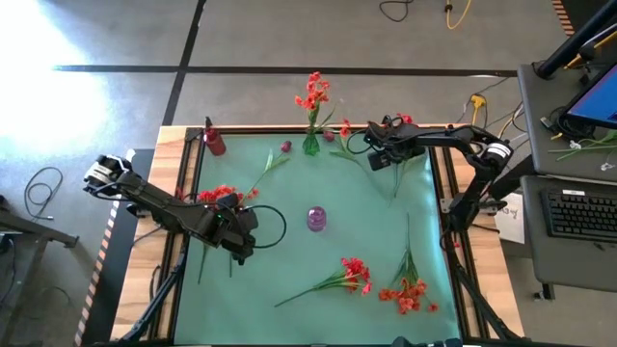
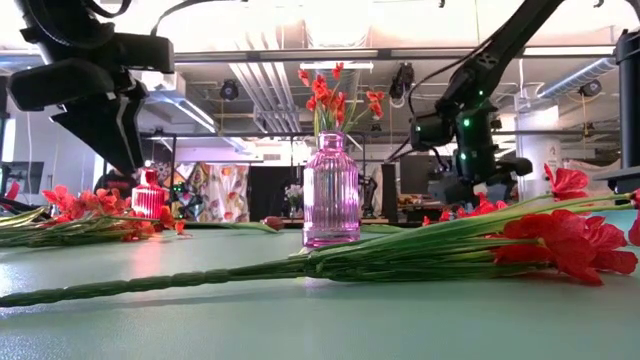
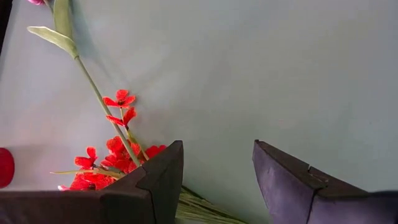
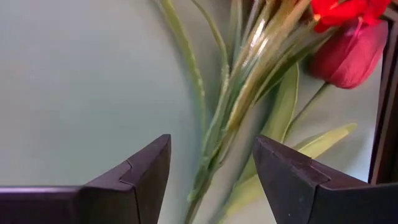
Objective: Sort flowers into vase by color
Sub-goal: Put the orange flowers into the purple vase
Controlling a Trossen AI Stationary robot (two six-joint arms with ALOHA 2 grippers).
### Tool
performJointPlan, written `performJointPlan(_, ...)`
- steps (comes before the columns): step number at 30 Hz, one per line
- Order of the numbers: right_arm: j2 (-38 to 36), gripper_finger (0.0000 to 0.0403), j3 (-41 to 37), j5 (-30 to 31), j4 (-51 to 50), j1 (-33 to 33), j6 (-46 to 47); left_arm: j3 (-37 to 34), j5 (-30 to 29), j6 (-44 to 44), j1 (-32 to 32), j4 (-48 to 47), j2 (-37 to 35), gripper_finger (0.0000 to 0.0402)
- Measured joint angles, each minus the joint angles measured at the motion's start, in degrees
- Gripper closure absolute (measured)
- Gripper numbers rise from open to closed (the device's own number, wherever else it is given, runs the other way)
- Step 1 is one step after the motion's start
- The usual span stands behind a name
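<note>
Right gripper (image 4: 211, 180) spread, poised over bundle of stems (image 4: 249, 81) near mat's far right corner, dark bud (image 4: 351, 53) beside. Left gripper (image 3: 217, 180) spread, beside red spray (image 3: 115, 155) at mat's left. Green vase (image 1: 310, 143) at far edge already holds red flowers; purple vase (image 1: 317, 219) at centre empty.

Risk: stems lie tangled, so pinch may lift several colours together or slip off thin stem.

No readable writing.

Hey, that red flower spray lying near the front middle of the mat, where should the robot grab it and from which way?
Take the red flower spray on its thin bare stem, away from the blooms, coming straight down. It lies flat on the mat, so fingers should straddle the stem crosswise. The left gripper looks nearer.
</note>
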Motion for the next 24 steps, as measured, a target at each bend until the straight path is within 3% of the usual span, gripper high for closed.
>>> performJointPlan(11,-0.29,0.0198,-4.88,-1.40,7.09,-1.66,-0.62,-0.02,-0.04,-0.56,0.00,0.02,0.00,0.0223)
performJointPlan(24,-0.25,0.0372,-5.00,-4.59,8.72,-1.66,-0.85,0.03,-0.09,-1.15,0.00,0.04,0.00,0.0223)
